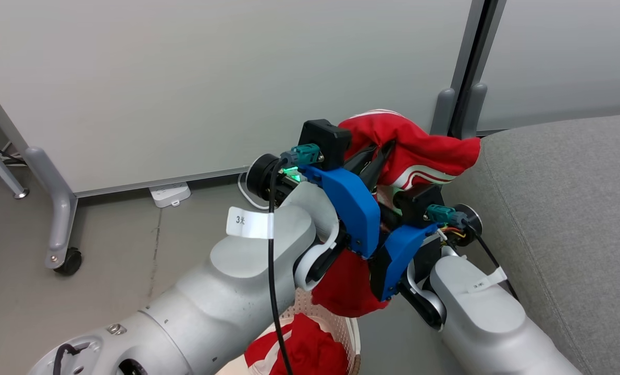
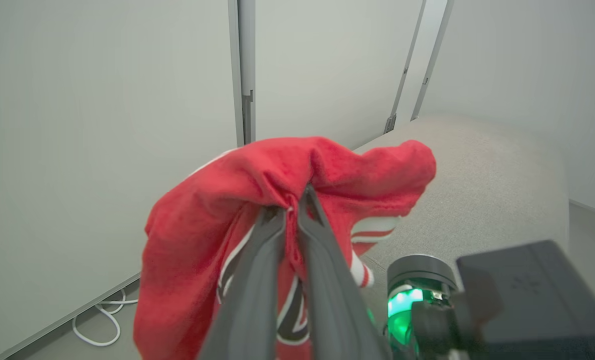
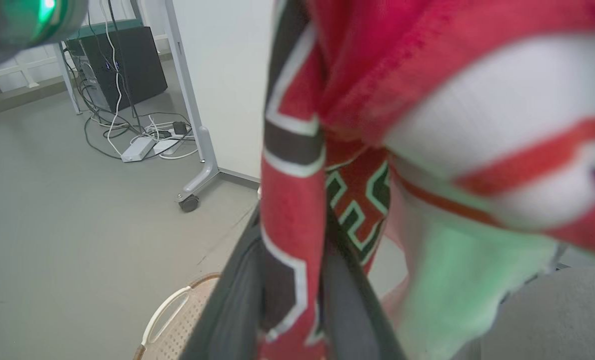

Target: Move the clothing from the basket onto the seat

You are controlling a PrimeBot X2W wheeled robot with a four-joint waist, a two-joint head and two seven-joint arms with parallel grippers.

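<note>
Head overhead, wrists close, sharing jersey (image 1: 419,148)

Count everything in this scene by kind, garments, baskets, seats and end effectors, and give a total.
Red garments: 2, raised jersey, lower garment
Basket: 1
Seat: 1
End effectors: 2, left end effector, right end effector
Total: 6

Jersey (image 1: 419,151) — soft red knit cloth, matt, slightly fuzzy. Seat (image 1: 560,208): coarse grey woven fabric, matt. Basket (image 1: 337,316): smooth cream plastic, perforated. Forearm shells (image 1: 247,281) — smooth pale-grey, satin sheen; blue mounts (image 1: 351,203) matt plastic. Floor (image 1: 133,250) smooth, dull grey. Wall panel (image 1: 185,78) smooth, matt white.
</note>
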